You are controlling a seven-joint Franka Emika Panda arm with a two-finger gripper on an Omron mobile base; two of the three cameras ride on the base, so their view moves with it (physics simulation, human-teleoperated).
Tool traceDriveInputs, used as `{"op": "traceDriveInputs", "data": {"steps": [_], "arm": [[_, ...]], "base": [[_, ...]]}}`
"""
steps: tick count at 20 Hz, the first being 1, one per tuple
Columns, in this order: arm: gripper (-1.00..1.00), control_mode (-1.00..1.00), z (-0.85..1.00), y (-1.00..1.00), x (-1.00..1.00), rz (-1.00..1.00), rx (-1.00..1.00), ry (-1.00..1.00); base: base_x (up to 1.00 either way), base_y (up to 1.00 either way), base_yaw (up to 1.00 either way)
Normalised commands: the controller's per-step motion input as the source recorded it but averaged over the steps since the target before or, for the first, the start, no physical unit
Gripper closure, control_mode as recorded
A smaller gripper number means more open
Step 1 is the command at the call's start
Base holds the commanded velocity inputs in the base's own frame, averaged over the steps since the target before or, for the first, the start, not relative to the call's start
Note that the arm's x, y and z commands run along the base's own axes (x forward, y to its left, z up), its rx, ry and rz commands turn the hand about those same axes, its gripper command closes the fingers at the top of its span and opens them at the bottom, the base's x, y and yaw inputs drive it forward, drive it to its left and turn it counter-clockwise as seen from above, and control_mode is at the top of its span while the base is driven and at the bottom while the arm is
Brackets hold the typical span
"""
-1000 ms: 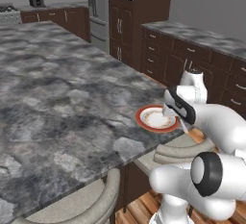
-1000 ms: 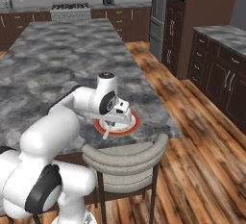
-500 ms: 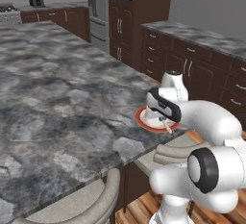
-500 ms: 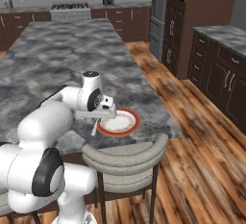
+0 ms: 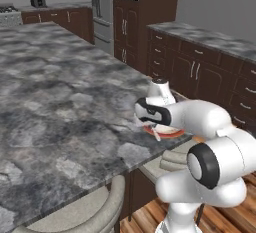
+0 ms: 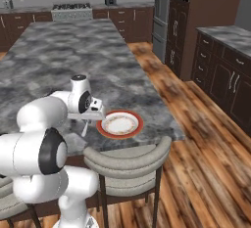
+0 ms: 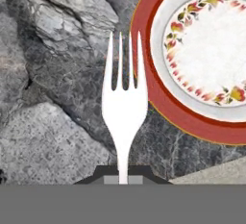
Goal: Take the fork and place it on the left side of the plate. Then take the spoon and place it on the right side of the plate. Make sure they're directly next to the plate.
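Counter (image 5: 60,92) wide open to left and far side of plate (image 6: 119,124), bare stone all round. Plate sits near counter's front edge, little margin there. Chair back (image 6: 128,157) just below that edge, close under plate. Fork (image 7: 124,104) held in gripper (image 7: 124,175) hangs just left of plate rim, bare stone beneath it.

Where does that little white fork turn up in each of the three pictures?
Left base view: the fork hangs below the gripper, right of centre.
Right base view: it hangs left of the plate.
Hand view: centre, tines up, beside the plate's red rim.
Shared landmark: the plate.
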Motion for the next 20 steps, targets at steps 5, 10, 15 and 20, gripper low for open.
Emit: {"op": "traceDriveInputs", "data": {"steps": [5,10,15,20], "arm": [[1.0,-1.0,-0.27,0.43,0.31,0.0,0.0,0.0],[1.0,-1.0,-0.29,0.16,0.32,0.02,0.0,0.0],[1.0,-1.0,-0.27,0.01,0.29,0.05,0.0,0.0],[1.0,-1.0,-0.22,0.12,0.34,0.01,0.0,0.0]], "base": [[0.0,0.0,0.0],[0.0,0.0,0.0],[0.0,0.0,0.0],[0.0,0.0,0.0]]}}
